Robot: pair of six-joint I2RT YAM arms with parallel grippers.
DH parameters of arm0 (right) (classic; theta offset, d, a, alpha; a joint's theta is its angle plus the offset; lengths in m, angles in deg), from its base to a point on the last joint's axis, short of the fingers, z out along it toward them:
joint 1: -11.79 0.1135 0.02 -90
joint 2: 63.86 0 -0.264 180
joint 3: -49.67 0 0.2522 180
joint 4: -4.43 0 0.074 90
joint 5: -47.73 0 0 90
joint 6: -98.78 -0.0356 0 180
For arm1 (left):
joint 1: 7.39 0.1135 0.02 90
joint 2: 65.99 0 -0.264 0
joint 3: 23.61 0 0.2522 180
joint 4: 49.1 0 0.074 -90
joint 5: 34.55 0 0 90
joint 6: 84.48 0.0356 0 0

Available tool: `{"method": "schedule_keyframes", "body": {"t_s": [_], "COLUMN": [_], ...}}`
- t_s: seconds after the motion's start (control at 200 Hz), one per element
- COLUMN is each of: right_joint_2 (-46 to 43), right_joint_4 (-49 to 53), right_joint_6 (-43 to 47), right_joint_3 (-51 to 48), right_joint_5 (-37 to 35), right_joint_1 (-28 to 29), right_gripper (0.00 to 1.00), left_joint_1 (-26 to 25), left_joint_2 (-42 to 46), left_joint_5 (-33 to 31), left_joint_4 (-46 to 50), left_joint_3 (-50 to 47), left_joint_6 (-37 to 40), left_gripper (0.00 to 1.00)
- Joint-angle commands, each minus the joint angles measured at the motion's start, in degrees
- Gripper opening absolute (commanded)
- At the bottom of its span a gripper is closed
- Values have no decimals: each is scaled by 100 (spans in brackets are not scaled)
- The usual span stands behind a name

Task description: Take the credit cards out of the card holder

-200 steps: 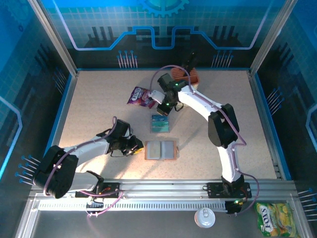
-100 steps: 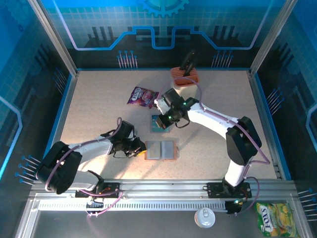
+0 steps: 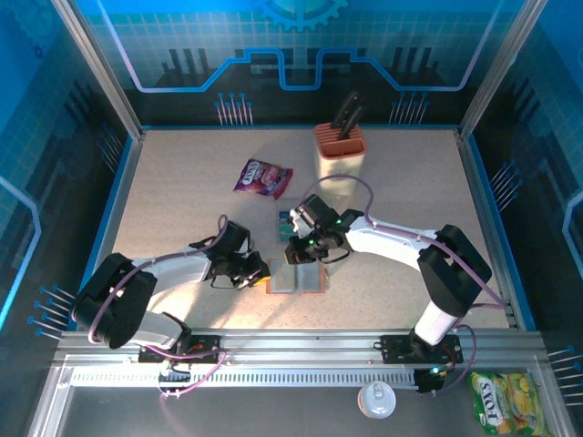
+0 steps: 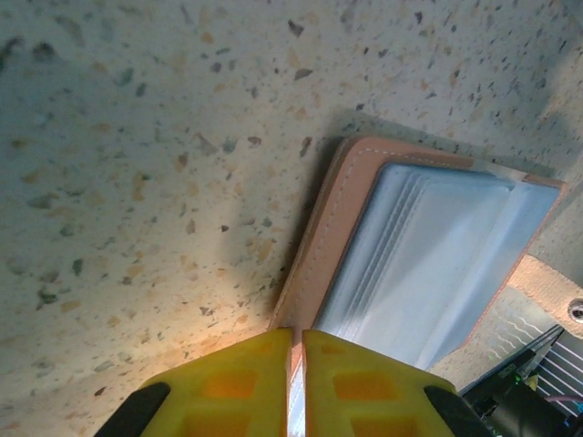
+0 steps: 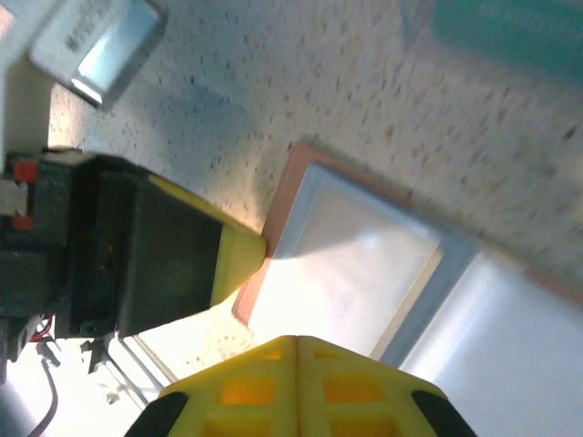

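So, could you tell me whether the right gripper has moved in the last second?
Yes: the right gripper has come down the view, away from the knife block, to the card holder's far edge.

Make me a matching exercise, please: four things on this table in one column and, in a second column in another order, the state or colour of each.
Things:
1. card holder
2. credit cards
3. snack packet
4. knife block

States:
A. stands upright, orange top, dark handles sticking out
B. purple, crinkled, lying flat
C. lies open, grey-blue inside facing up
D. teal, lying flat just beyond the open holder

Pairs: 1-C, 2-D, 3-B, 4-A
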Motion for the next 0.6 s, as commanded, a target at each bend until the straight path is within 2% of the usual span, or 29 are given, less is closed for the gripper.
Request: {"method": "schedule_keyframes", "body": {"t_s": [0.0, 0.11, 0.32, 0.595], "right_joint_2": [-64, -45, 175, 543], "right_joint_4": [-61, -231, -405, -358], "right_joint_6": [-593, -771, -849, -835], "right_joint_3": [-194, -391, -417, -159], "right_joint_5": [375, 521, 640, 599], "right_joint_1": [139, 253, 332, 321], "right_gripper": [11, 21, 32, 36], "left_joint_1": [-50, -46, -45, -41], "left_joint_2": [-85, -134, -174, -69], "left_joint_5": [40, 53, 48, -58], "left_joint_4": [288, 273, 219, 267], "left_joint_3": [114, 91, 26, 28], "left_joint_6": [137, 136, 118, 140], "left_gripper": [13, 13, 13, 13]}}
